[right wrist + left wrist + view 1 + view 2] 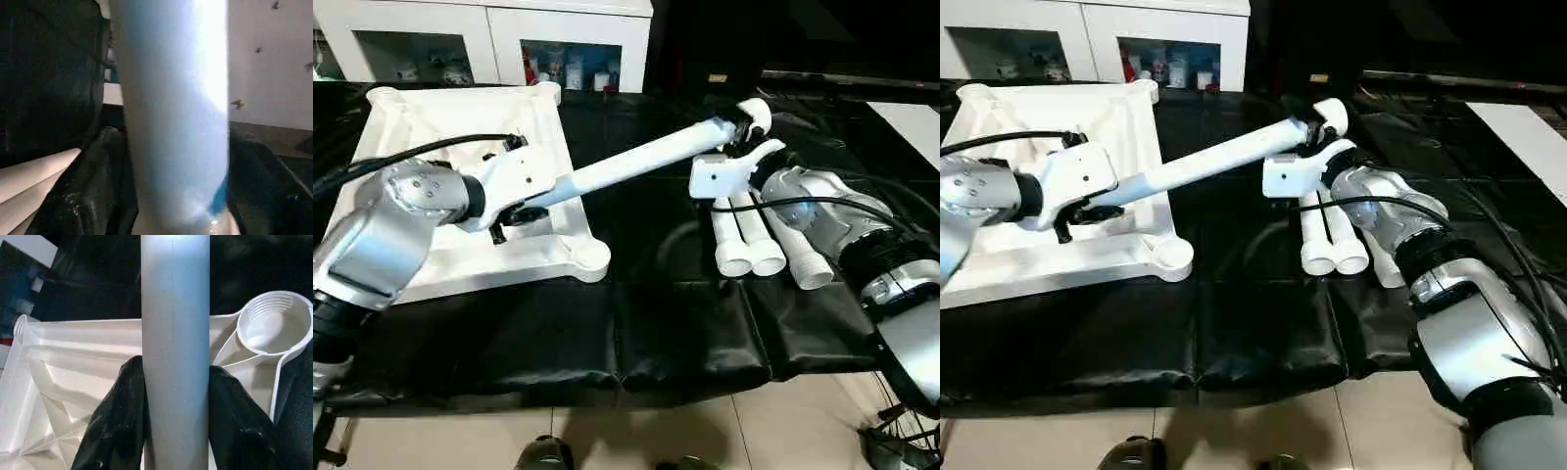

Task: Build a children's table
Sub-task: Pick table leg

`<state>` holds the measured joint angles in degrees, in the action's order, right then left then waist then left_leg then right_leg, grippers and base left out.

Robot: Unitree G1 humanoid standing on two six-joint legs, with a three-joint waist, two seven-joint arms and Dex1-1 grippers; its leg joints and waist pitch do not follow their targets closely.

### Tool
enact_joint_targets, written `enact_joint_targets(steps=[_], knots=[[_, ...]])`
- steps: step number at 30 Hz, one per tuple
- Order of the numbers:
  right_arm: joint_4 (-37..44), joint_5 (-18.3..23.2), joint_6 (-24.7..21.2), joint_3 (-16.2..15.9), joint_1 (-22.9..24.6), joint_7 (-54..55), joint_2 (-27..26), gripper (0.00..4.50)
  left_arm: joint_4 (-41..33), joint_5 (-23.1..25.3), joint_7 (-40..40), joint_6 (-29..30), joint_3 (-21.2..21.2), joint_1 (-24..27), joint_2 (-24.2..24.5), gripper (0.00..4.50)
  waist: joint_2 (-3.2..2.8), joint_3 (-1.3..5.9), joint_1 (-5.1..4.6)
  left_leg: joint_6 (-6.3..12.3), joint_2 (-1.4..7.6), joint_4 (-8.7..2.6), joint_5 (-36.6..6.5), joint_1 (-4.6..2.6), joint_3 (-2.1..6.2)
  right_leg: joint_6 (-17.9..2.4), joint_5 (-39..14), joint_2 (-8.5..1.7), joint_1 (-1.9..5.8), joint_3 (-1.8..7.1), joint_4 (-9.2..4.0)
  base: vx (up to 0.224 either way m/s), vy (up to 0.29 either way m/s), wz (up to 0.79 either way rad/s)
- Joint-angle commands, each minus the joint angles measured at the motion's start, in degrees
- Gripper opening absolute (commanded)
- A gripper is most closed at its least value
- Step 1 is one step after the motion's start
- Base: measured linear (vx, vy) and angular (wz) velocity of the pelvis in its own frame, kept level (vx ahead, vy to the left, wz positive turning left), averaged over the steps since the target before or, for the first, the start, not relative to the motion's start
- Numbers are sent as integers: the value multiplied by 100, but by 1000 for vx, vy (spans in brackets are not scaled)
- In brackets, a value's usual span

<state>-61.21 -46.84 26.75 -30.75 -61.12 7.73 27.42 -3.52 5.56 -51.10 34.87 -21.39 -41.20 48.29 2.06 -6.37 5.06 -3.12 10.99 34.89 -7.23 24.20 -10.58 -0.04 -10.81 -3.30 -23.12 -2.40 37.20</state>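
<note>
The white tabletop [431, 264] lies upside down on the left, ribbed side up, with a round corner socket [590, 259] nearest me. One white table leg [626, 162] slants above it from low left to high right. My left gripper [514, 211] is shut on the leg's lower part, black fingers [122, 406] pressed to both sides, with a threaded socket [274, 325] just beyond. My right gripper [744, 132] holds the leg's upper end, and its fingers [98, 171] hug the tube [171, 122]. Three loose legs [744, 240] lie side by side under my right wrist.
A black cloth [656, 333] covers the big table, whose front edge runs near the picture's bottom above the tiled floor. A white cabinet with glass doors [499, 39] stands behind. Black cables [891, 211] loop around my right forearm. A white panel [911, 122] sits at far right.
</note>
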Motion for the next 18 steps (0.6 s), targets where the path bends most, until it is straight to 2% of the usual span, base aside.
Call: enact_joint_targets(steps=[1, 2, 5, 8, 10, 18], knots=[[-72, 19, 47, -19, -117, 30, 7, 290, -112, 59, -71, -48, -22, -133, 26, 148, -114, 604, -32, -489, 145, -313, -1863, -253, 90, -1041, -1059, -353, 183, 235, -383, 0, 0, 0], [-91, 23, 68, -15, -111, 17, 1, 290, -112, 73, -74, -51, -16, -129, 23, 148, -111, 601, -34, -487, 144, -314, -1865, -249, 90, -1039, -1068, -353, 186, 235, -383, 0, 0, 0], [-125, 20, 88, -17, -101, 6, -11, 250, -110, 93, -60, -59, 4, -120, 5, 148, -113, 607, -35, -477, 145, -312, -1844, -250, 93, -1042, -1039, -351, 183, 234, -377, 0, 0, 0], [-182, 43, 124, -34, -102, -6, -27, 239, -104, 147, -65, -67, 27, -109, -11, 148, -119, 610, -32, -470, 147, -312, -1833, -251, 92, -1058, -1005, -353, 182, 233, -376, 0, 0, 0], [-205, 51, 146, -33, -97, -12, -39, 211, -94, 177, -74, -82, 44, -103, -11, 148, -117, 609, -32, -467, 146, -313, -1825, -248, 93, -1063, -975, -349, 185, 232, -370, 0, 0, 0], [-249, 98, 186, -5, -48, -62, -54, 196, -79, 238, -91, -112, 81, -70, -23, 148, -112, 607, -33, -464, 145, -313, -1881, -252, 92, -1065, -1047, -353, 181, 234, -380, 0, 0, 0]])
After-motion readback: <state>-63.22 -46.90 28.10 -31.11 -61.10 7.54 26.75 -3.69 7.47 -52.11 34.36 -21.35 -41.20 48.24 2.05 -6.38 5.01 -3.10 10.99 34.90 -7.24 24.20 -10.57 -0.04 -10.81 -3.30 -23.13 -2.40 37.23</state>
